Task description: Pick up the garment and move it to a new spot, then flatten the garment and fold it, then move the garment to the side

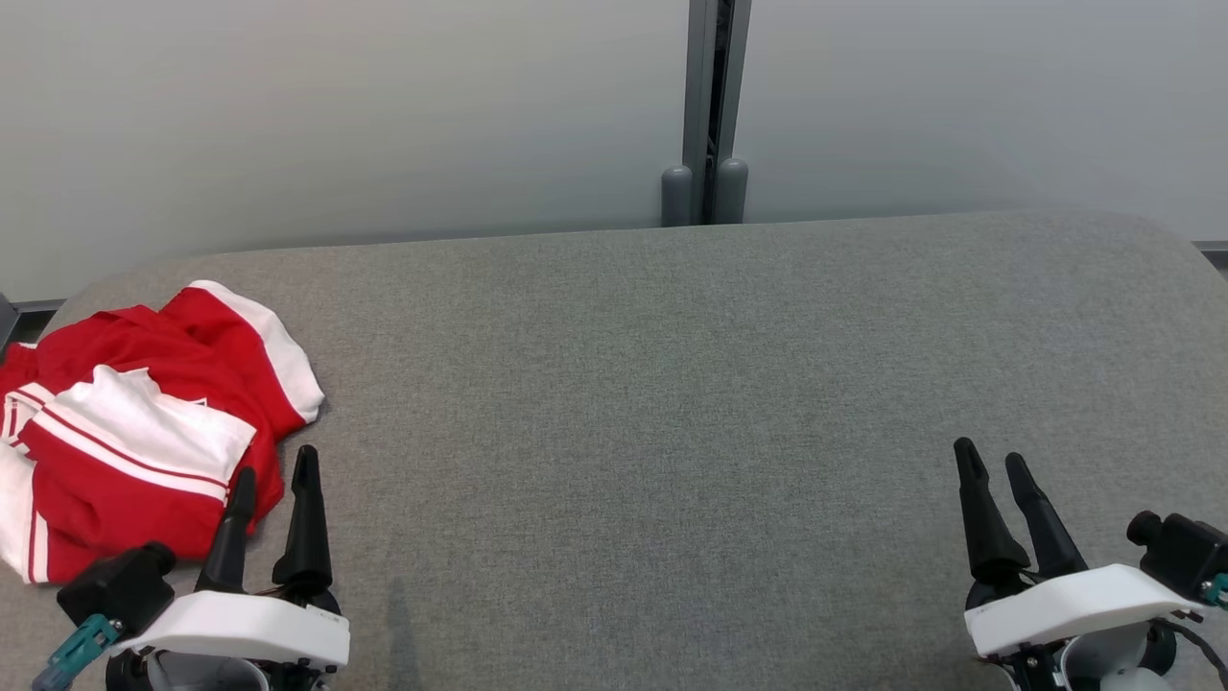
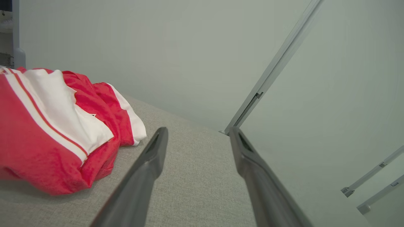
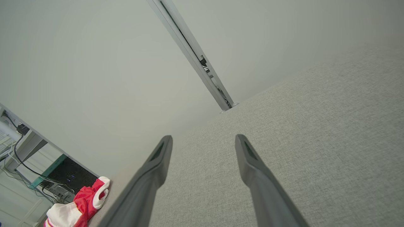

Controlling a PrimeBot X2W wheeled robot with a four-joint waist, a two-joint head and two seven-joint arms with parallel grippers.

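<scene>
Garment (image 1: pixel 144 422), red and white, crumpled in a heap at the left end of the grey surface (image 1: pixel 672 384). It lies just to the left of the left jaws, outside their gap. Left jaws: spread, over bare surface beside the heap. Right jaws: spread, over bare surface at the right end, well apart from the garment.

We see bright, soft, even light and sharp pictures; a faint shadow lies under the garment (image 2: pixel 38 151).
</scene>
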